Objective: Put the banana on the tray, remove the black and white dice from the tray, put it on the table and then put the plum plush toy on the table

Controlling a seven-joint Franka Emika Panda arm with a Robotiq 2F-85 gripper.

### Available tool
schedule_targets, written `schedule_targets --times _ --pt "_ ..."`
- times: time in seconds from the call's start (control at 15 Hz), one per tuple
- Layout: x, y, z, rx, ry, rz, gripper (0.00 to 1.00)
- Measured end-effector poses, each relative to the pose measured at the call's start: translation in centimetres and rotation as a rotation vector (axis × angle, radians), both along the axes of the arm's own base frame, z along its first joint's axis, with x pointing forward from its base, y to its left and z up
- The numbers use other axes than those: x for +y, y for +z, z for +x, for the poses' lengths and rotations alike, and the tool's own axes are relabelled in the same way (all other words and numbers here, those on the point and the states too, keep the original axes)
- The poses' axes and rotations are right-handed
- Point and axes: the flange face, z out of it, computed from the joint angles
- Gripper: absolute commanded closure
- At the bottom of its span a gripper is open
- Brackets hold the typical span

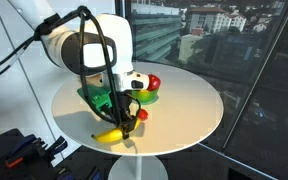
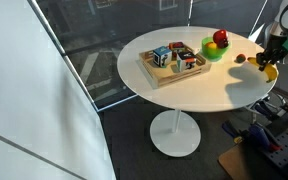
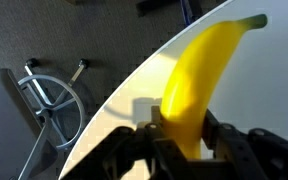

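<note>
My gripper (image 3: 184, 128) is shut on the yellow banana (image 3: 196, 75) near the edge of the round white table (image 3: 264, 95). In both exterior views the banana (image 1: 110, 136) (image 2: 271, 72) sits at the table rim, under the gripper (image 1: 128, 124) (image 2: 268, 62). The light wood tray (image 2: 152, 76) lies across the table (image 2: 174, 108) from the gripper. The black and white dice (image 2: 161, 57) stands on the tray among other blocks. The dark plum plush toy (image 2: 241, 58) lies on the table between the bowl and the gripper.
A green bowl (image 2: 212, 54) with a red round fruit (image 2: 221, 38) stands next to the tray. A dark plum plush toy (image 1: 141, 114) lies close to the gripper. The floor and a chair base (image 3: 49, 100) lie below the table edge. Dark equipment (image 2: 269, 135) stands beside the table.
</note>
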Motion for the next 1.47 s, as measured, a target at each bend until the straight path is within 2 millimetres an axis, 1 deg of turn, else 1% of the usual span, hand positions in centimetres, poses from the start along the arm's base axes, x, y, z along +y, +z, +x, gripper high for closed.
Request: schedule_targets --times 0.33,0.6,0.8,1.07,1.27,1.4,1.47 --pt "0.8 2.9 0.1 -0.005 0.037 0.002 0.84" --pt "2.5 5.7 0.7 -0.027 0.117 0.0 0.84" --pt "4.8 7.9 1.5 -0.049 0.233 -0.006 0.84" --pt "8.6 10.5 2.8 -0.083 0.405 -0.022 0.84" --pt "11.5 11.7 3.7 -0.086 0.538 -0.031 0.84" --pt "13.0 12.4 4.3 -0.074 0.616 -0.033 0.84" --pt "13.5 12.7 4.6 -0.066 0.646 -0.034 0.59"
